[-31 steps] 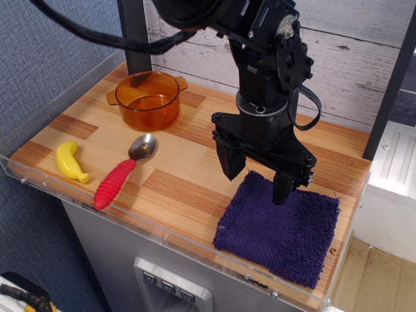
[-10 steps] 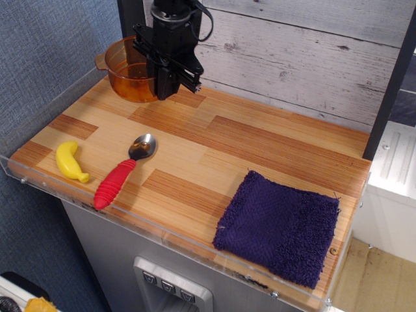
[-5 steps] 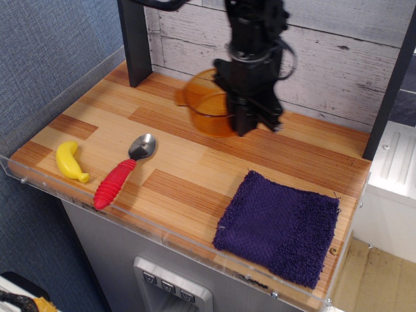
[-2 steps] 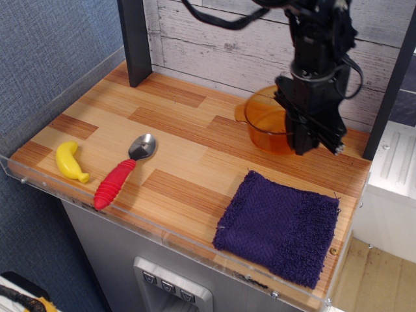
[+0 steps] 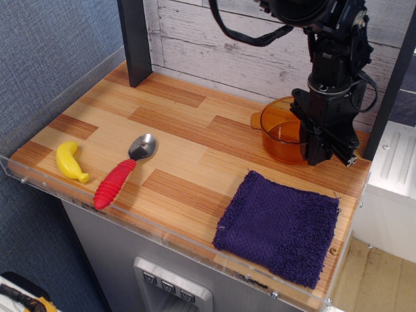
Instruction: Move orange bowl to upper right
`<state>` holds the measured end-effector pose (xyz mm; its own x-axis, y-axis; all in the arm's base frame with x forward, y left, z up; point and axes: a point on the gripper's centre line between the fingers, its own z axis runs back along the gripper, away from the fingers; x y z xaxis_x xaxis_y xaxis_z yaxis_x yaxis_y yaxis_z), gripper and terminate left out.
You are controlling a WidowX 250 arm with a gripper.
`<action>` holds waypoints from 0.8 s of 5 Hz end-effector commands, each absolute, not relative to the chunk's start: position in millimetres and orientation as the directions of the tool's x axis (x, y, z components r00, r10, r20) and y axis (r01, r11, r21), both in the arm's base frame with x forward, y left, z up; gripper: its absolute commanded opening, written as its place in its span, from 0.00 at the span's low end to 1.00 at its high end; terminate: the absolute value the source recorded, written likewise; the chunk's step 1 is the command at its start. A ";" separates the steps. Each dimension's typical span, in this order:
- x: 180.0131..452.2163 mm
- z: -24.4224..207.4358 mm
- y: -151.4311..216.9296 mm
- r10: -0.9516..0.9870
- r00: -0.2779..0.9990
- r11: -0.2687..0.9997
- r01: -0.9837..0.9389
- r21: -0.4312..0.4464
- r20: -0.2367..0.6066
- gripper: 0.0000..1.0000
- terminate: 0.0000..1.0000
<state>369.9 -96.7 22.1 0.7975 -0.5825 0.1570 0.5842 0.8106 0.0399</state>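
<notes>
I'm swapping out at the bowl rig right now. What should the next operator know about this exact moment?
Gripper: closed on the far-right rim of the orange bowl, pointing down.
Bowl: at the table's upper right, beside the back wall, above the purple cloth; whether it rests on the wood or hangs just above it is unclear.
Done: bowl brought to the target corner.
Left: confirm it is set down, open the gripper, lift clear.
Untouched: spoon and banana at front left.
</notes>
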 end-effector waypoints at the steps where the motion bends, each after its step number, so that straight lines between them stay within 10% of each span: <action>1: 365.7 44.9 -98.5 -0.579 0.790 0.811 0.582 0.049 0.203 1.00 0.00; 4: 371.6 84.6 -95.2 -0.545 0.818 0.838 0.537 0.096 0.184 1.00 0.00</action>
